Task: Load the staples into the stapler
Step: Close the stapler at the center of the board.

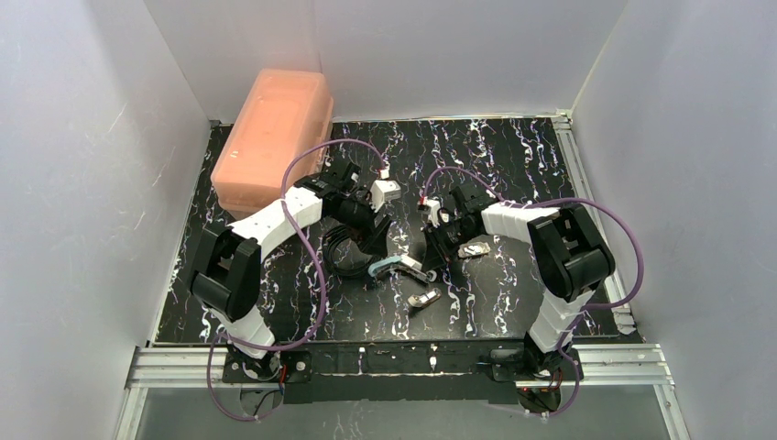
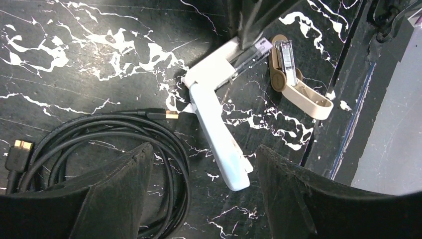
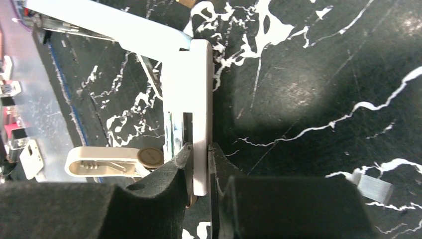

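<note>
The light-blue stapler (image 2: pixel 219 134) lies swung open in an L on the black marbled table (image 1: pixel 513 156), its silver channel (image 2: pixel 251 52) pointing away. My right gripper (image 3: pixel 199 149) is shut on the end of one pale stapler arm (image 3: pixel 196 99), with both pads pressed against its sides. Open and holding nothing, my left gripper (image 2: pixel 204 149) hovers over the free tip of the other arm. In the top view the stapler (image 1: pixel 385 268) sits between the two grippers. A small silvery strip, apparently the staples (image 3: pixel 370 186), lies flat beside my right gripper, seen from above as staples (image 1: pixel 474 249).
A coiled black cable (image 2: pixel 99 129) lies under my left finger. A beige clip-shaped piece with a metal insert (image 2: pixel 293 82) rests just past the stapler. A pink box (image 1: pixel 275 137) stands at the back left, a small white block (image 1: pixel 385 191) near the left wrist. White walls surround the table.
</note>
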Motion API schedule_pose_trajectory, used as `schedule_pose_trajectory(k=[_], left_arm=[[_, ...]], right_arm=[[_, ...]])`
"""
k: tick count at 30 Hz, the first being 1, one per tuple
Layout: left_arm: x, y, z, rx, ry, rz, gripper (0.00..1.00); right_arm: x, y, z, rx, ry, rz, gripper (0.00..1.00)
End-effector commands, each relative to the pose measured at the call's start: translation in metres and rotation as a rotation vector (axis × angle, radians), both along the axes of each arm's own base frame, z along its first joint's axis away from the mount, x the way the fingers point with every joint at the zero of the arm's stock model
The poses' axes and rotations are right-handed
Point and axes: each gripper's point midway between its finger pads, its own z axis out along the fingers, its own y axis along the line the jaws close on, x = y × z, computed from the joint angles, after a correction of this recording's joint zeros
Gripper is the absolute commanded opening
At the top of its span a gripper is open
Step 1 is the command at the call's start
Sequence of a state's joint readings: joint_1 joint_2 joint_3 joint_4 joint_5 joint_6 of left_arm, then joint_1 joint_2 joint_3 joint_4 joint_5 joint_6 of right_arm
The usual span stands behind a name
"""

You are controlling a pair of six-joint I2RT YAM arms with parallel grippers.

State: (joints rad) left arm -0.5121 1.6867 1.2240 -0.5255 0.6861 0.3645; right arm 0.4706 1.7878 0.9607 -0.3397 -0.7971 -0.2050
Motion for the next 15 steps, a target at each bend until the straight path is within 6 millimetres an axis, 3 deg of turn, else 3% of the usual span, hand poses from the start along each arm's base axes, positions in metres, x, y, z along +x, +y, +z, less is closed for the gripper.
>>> schedule_pose_trajectory(k=[1, 15], left_arm=[[-0.0163, 0.0065, 0.0115, -0.012, 0.004, -0.036, 0.73], [-0.0191, 0.0041, 0.0118, -0.026, 0.024, -0.030, 0.73]], right_arm=[[0.0133, -0.0061, -0.0147, -0.069, -0.035, -0.022, 0.24], [0.0165, -0.0072, -0.0182, -0.074, -0.033, -0.025, 0.24]])
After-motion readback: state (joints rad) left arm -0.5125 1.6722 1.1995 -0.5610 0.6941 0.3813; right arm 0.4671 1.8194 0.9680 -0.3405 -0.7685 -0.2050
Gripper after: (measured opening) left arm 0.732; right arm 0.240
